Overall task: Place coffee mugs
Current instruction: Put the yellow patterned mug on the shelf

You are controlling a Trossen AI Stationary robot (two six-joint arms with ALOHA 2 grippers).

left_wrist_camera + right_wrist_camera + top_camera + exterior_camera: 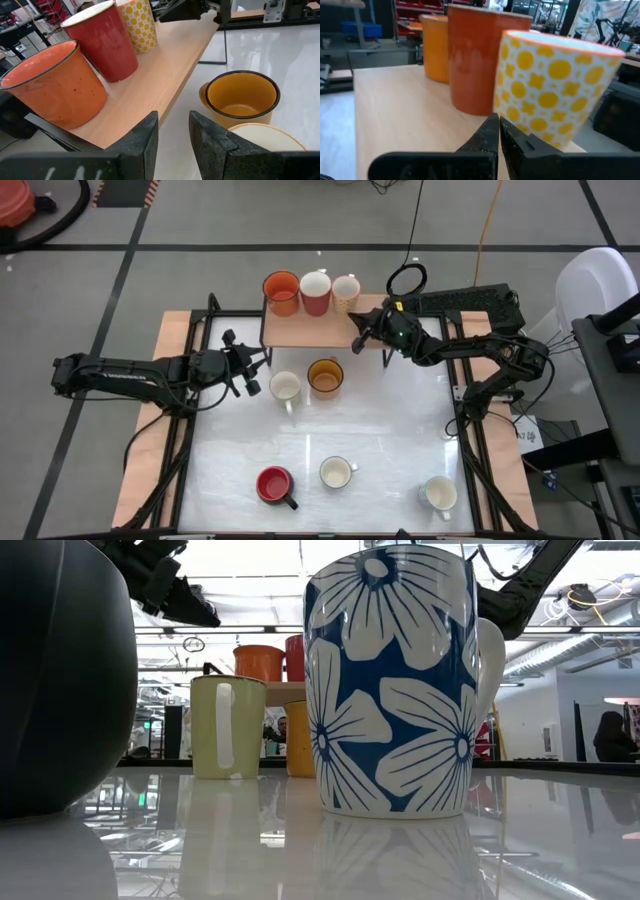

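Note:
On a low wooden shelf (320,328) at the table's far side stand three coffee mugs in a row: orange (281,292), red (315,290) and yellow-dotted (346,290). On the white table stand a cream mug (285,387), an amber mug (325,376), a red mug (274,485), a blue-flowered mug (390,680) and a white mug (438,494). My left gripper (173,135) hovers open and empty left of the cream mug, by the shelf's near left corner. My right gripper (497,124) is shut, level over the shelf, right at the dotted mug (555,85). My right gripper's shut fingertips (490,127) point level at the dotted mug's lower wall (530,125), coming from the shelf's near right side. I cannot tell whether they touch it. The mug stands upright on the shelf.
The shelf stands on thin black legs (388,358) above the table. A black frame (190,430) runs along the table's left and right sides. The table's middle, between the far and near mugs, has free room (380,425).

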